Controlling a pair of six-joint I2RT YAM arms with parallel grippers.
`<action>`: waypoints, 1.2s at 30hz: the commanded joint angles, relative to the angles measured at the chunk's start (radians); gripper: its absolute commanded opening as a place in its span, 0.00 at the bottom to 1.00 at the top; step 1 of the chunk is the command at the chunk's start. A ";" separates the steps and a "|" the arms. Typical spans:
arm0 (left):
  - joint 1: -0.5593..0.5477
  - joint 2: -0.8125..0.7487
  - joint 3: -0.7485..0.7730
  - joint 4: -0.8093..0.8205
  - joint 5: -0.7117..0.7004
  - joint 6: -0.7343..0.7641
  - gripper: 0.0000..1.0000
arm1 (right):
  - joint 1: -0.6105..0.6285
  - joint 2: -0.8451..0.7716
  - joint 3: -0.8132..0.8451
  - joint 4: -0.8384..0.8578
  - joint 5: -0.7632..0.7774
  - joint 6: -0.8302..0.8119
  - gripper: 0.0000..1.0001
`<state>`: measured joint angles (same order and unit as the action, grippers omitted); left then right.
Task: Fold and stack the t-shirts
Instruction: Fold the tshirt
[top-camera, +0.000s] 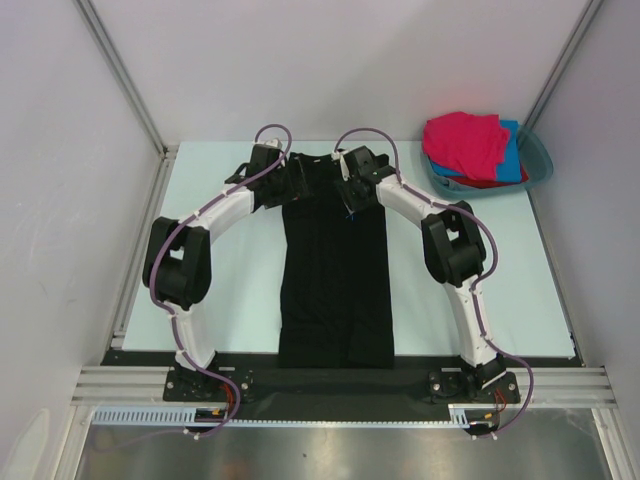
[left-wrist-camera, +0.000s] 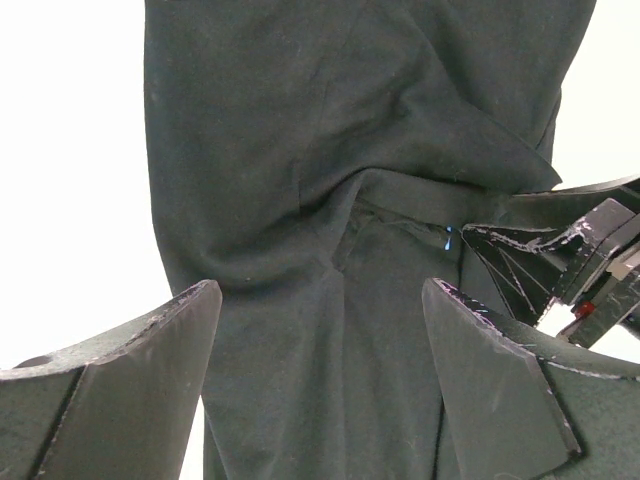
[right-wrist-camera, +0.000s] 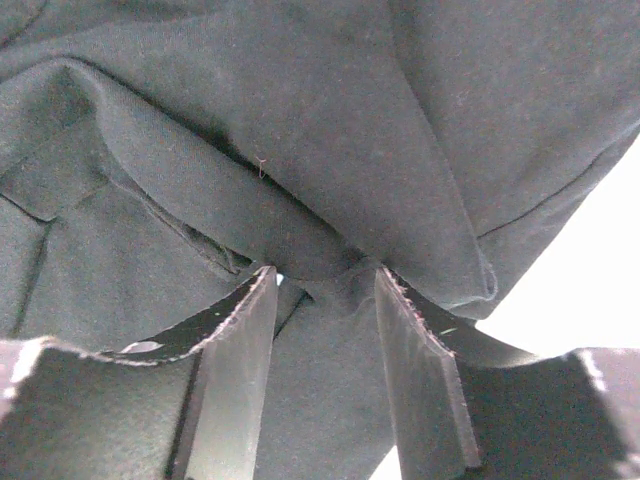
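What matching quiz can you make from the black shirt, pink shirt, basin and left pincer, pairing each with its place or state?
Things: 1 black shirt; 2 pink shirt; 3 basin; 4 left pincer.
Descriptions: A open, over the black shirt; B far right corner of the table; C on top inside the basin; D long strip down the middle.
Pairs: 1-D, 2-C, 3-B, 4-A.

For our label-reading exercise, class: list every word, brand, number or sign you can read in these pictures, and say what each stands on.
No readable text anywhere.
The black t-shirt, the coloured shirts, the teal basin and the table carry no print.
A blue speck near the black t-shirt's collar is too small to tell.
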<state>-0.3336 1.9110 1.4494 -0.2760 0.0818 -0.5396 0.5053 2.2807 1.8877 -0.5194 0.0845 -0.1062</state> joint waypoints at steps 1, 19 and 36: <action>-0.001 -0.020 0.014 -0.002 -0.011 0.023 0.88 | -0.005 0.010 0.042 -0.002 -0.014 0.003 0.49; -0.001 -0.023 0.014 -0.006 -0.011 0.023 0.88 | 0.024 -0.203 -0.065 -0.001 0.049 -0.009 0.00; -0.001 -0.012 0.032 -0.037 -0.001 0.038 0.88 | 0.105 -0.274 -0.228 -0.070 0.116 0.063 0.00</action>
<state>-0.3332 1.9110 1.4494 -0.3111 0.0822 -0.5289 0.5976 2.0476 1.6825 -0.5743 0.1669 -0.0746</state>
